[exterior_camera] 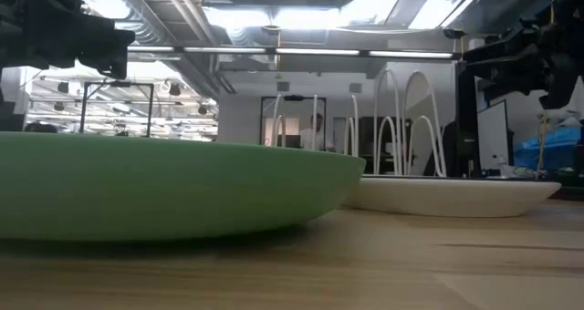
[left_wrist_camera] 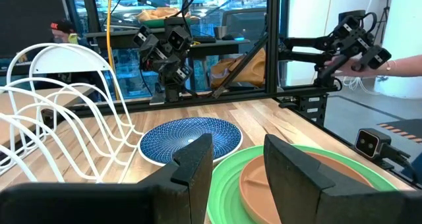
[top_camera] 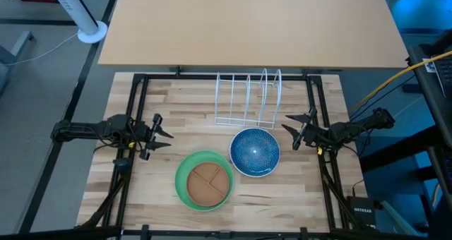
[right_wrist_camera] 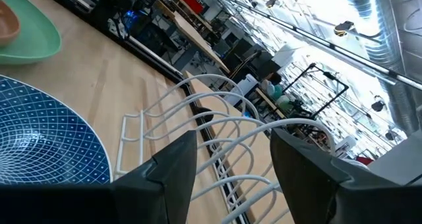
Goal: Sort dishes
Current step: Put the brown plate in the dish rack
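Observation:
The brown wood-like plate (top_camera: 209, 182) lies inside the large green plate (top_camera: 185, 190) at the table's near middle. The blue speckle-patterned dish (top_camera: 254, 151) sits just right of them. A white rim (top_camera: 258, 174) shows under its near edge, and a white shallow dish (exterior_camera: 447, 197) shows in the low view. I cannot tell whether that is a separate white plate. My left gripper (top_camera: 167, 133) hovers open left of the dishes; its wrist view (left_wrist_camera: 237, 165) looks over the green plate (left_wrist_camera: 224, 191) and the blue dish (left_wrist_camera: 191, 138). My right gripper (top_camera: 286, 124) hovers open right of the rack.
A white wire rack (top_camera: 248, 99) stands at the table's far middle, just beyond the blue dish; it also shows in the right wrist view (right_wrist_camera: 217, 128). A black frame (top_camera: 138, 92) borders the table. Bare wood lies at the near left and near right.

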Robot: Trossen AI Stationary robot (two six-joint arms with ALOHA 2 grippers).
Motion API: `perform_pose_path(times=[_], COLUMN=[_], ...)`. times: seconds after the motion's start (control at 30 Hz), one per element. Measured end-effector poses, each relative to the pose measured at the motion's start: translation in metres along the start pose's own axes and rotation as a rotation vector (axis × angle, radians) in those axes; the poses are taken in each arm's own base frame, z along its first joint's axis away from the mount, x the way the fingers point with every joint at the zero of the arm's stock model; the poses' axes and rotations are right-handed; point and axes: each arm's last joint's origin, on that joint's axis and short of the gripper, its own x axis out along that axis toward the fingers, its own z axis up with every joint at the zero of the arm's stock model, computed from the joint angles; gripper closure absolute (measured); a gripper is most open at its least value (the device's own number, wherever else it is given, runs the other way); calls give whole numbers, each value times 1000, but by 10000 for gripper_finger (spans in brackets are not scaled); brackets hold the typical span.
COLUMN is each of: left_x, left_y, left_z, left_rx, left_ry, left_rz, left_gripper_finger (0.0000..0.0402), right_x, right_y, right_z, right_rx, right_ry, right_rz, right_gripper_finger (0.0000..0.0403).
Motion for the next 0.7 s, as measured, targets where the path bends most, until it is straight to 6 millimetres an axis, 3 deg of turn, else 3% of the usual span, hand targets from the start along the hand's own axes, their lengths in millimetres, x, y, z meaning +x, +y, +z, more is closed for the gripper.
perform_pose_path(times=[0.27, 0.5, 0.7], left_x=[0, 0, 0], left_y=[0, 0, 0], left_z=[0, 0, 0], left_rx=[0, 23, -22], left_ry=[0, -3, -4], left_rz=[0, 1, 1], left_gripper_finger=[274, 274, 274], right_x=[-2, -7, -14], right_y=[6, -1, -9], right_z=[8, 24, 35], right_rx=[247, 598, 664], right_ry=[-232, -492, -705], right_rz=[274, 502, 610], right_gripper_finger=[205, 205, 205])
